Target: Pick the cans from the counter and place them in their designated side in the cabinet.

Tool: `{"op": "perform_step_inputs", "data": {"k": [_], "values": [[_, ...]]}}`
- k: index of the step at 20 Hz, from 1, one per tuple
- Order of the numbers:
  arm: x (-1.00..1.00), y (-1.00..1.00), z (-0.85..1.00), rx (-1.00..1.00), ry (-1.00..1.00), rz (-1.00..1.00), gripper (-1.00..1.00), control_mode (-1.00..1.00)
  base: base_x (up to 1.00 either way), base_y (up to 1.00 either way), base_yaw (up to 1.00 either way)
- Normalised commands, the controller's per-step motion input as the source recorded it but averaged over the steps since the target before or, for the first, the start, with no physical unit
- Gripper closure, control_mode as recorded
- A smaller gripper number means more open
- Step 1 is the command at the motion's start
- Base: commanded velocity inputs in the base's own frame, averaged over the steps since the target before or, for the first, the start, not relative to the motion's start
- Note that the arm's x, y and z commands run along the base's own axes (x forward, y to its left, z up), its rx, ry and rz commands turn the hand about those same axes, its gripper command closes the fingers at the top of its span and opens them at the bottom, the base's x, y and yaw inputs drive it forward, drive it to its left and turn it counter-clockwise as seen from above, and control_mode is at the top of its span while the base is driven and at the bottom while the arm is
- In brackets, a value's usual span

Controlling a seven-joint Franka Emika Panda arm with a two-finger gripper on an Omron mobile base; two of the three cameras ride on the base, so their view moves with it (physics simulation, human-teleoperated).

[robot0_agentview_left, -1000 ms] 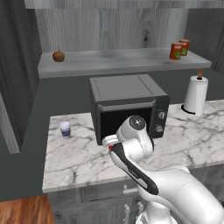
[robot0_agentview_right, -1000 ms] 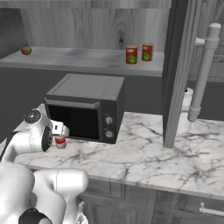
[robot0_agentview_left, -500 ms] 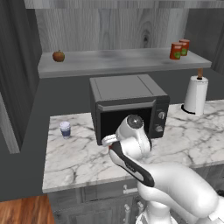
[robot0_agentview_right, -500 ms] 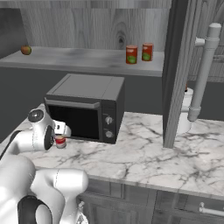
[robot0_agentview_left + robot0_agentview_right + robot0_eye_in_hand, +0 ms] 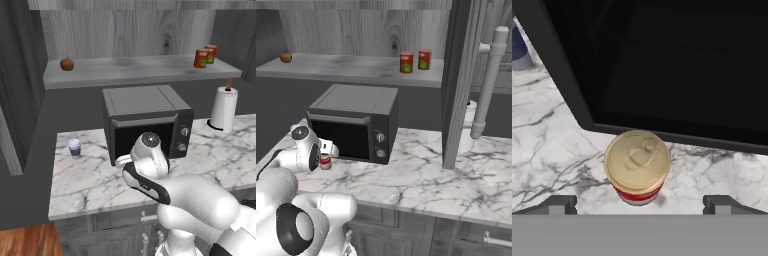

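Observation:
A red-and-white can (image 5: 637, 167) with a tan top stands upright on the marble counter (image 5: 557, 145), just in front of the microwave door. My gripper (image 5: 640, 205) hangs open over it, one fingertip out to each side and neither touching it. From the right base view the same can (image 5: 325, 163) shows under the white hand of the gripper (image 5: 328, 150). Two orange-red cans with green patches (image 5: 200, 58) (image 5: 211, 53) stand at the right end of the cabinet shelf (image 5: 140, 70); they show again (image 5: 406, 62) (image 5: 424, 59) in the right base view.
The black microwave (image 5: 145, 125) sits mid-counter right behind the can. A white cup with a blue band (image 5: 74, 148) stands to the left. An apple (image 5: 67, 64) lies at the shelf's left end. A paper towel roll (image 5: 223, 107) and an open cabinet door (image 5: 456, 80) are on the right.
The hand has shifted only slightly near the can by the microwave. The can, the shelf cans and the base have not moved.

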Motion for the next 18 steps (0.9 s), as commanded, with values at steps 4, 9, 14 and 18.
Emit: {"op": "perform_step_inputs", "data": {"k": [4,9,14,18], "values": [[0.16,-0.05,-0.21,0.0,-0.01,0.0,-1.0,-1.0,0.0,0.0,0.0],[0.16,-0.02,-0.23,0.01,-0.01,0.0,-1.0,-1.0,0.0,0.0,0.0],[0.15,0.0,-0.24,0.01,-0.01,0.0,-1.0,-1.0,0.0,0.0,0.0],[0.16,0.0,-0.21,0.01,-0.01,0.0,-1.0,-1.0,0.0,0.0,0.0]]}}
